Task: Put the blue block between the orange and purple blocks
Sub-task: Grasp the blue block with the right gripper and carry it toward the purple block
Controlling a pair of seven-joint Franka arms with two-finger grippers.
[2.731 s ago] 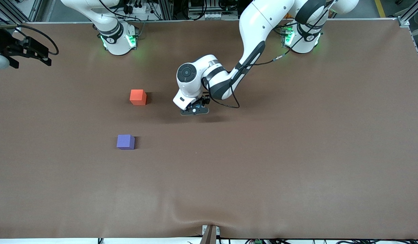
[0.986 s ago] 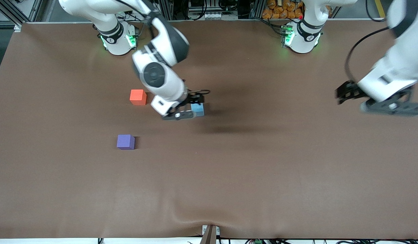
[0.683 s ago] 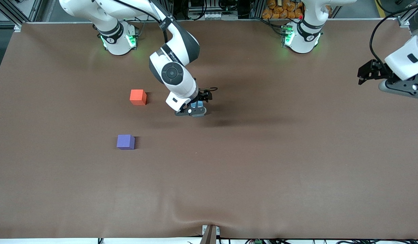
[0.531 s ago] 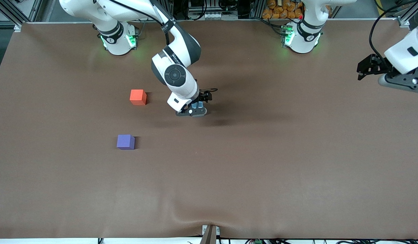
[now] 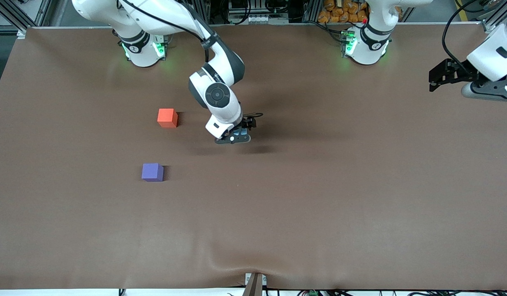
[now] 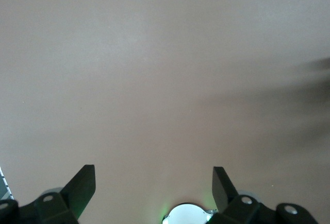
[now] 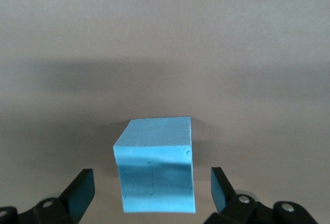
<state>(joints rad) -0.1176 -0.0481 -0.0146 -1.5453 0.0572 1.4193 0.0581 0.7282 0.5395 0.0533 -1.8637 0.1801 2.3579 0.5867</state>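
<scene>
Since the earliest frame the two arms have swapped roles: the left arm, which was bent low over the middle of the table then, is now pulled back to its own end, and the right arm has come down over that same spot.

Going from the right arm's end across, the orange block (image 5: pixel 167 117) and the purple block (image 5: pixel 152 172) sit apart on the brown table (image 5: pixel 319 197), the purple one at about six o'clock from the orange and nearer the front camera. Both are small matte cubes with crisp edges.

At roughly three o'clock from the orange block, the right gripper (image 5: pixel 237 134) is low over the blue block (image 5: pixel 238 132). In the right wrist view, that block (image 7: pixel 155 164) is a sky-blue foam-like cube with small dents on its surface, resting on the smooth table cover (image 7: pixel 165 44). The black fingers (image 7: pixel 78 189) stand wide apart on either side of it with gaps showing, not gripping.

The left gripper (image 5: pixel 442 74) waits above the table's edge at the left arm's end. Its wrist view shows its dark fingertips (image 6: pixel 82 185) spread wide with only plain cloth and a white arm base between them.
</scene>
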